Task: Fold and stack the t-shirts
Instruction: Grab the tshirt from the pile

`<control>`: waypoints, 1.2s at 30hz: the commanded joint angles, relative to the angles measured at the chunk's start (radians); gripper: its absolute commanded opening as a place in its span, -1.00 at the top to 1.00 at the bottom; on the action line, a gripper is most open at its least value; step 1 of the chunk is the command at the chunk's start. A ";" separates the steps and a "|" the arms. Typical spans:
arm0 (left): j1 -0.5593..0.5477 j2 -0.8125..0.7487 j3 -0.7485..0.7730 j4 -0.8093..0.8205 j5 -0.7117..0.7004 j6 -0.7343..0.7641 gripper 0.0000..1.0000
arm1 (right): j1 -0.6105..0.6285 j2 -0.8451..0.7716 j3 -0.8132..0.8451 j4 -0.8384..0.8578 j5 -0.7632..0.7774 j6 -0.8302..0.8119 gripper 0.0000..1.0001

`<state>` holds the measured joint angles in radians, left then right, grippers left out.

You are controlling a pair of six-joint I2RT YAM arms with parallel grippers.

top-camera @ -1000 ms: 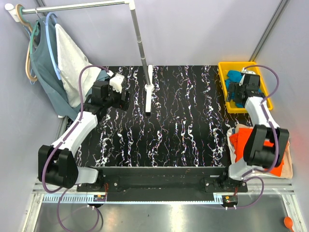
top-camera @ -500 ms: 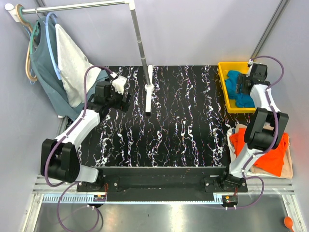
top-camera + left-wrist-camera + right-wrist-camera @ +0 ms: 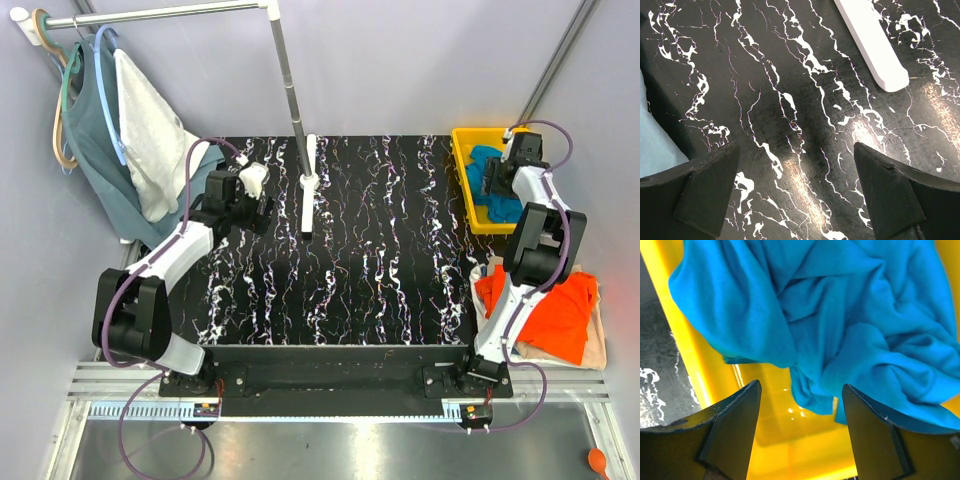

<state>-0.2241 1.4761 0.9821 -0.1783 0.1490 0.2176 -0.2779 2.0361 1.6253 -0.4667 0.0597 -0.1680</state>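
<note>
A crumpled teal-blue t-shirt lies in the yellow bin at the back right; it fills the right wrist view. My right gripper is open and empty, just above the bin at the shirt's edge. A bright orange t-shirt lies on a cream one at the table's right edge. My left gripper is open and empty over the bare black marbled table, back left.
A white rack stand with a flat foot rises at the back centre; the foot shows in the left wrist view. A grey-green top and a white cloth hang at the back left.
My right gripper has moved toward the back of the yellow bin, over the teal-blue shirt. My left gripper has shifted slightly right and nearer.
</note>
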 commanded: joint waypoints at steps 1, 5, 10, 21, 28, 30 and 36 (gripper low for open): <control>-0.003 0.012 0.046 0.053 -0.022 0.016 -0.98 | 0.003 0.019 0.061 -0.021 -0.057 0.007 -0.49; -0.003 0.020 0.052 0.046 -0.029 0.014 -0.98 | 0.003 0.045 0.073 -0.021 -0.086 0.001 -0.44; -0.004 0.024 0.050 0.048 -0.035 0.012 -0.98 | 0.003 0.088 0.100 -0.021 -0.100 0.007 -0.34; -0.006 0.038 0.056 0.045 -0.052 0.020 -0.98 | 0.003 0.147 0.159 -0.023 -0.132 0.025 -0.16; -0.006 0.047 0.056 0.043 -0.058 0.020 -0.98 | 0.003 0.164 0.199 -0.035 -0.138 0.022 -0.10; -0.007 0.047 0.056 0.043 -0.058 0.022 -0.98 | 0.003 0.170 0.217 -0.041 -0.141 0.022 -0.04; -0.008 0.056 0.058 0.043 -0.068 0.025 -0.98 | 0.006 0.199 0.251 -0.059 -0.153 0.024 0.42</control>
<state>-0.2279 1.5234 0.9997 -0.1780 0.1020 0.2302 -0.2779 2.2078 1.8210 -0.5182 -0.0727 -0.1501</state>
